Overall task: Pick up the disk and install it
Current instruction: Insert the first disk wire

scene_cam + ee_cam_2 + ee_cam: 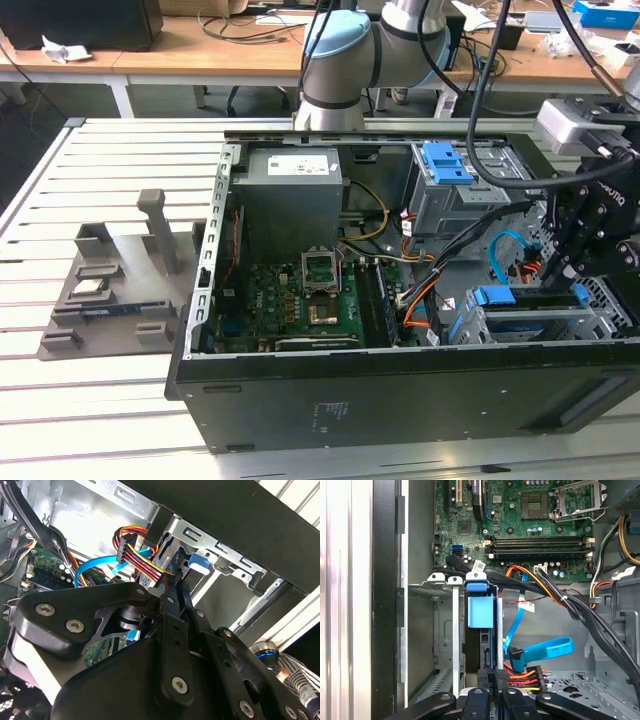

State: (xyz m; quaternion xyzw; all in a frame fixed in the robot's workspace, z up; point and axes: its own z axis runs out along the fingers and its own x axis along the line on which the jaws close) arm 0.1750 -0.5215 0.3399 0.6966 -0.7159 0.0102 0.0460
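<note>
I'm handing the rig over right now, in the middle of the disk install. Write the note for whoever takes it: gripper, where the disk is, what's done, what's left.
Gripper: down inside the open computer case, at the drive cage on the exterior view's right.
Disk: standing on edge in a slot of that cage, its blue bracket visible between the cage rails, directly ahead of the gripper in the first wrist view.
Done: the disk is picked up and in the cage.
Left: check that it is fully seated, which the pictures do not settle. The red-and-orange cable bundle lies right beside the gripper.
</note>
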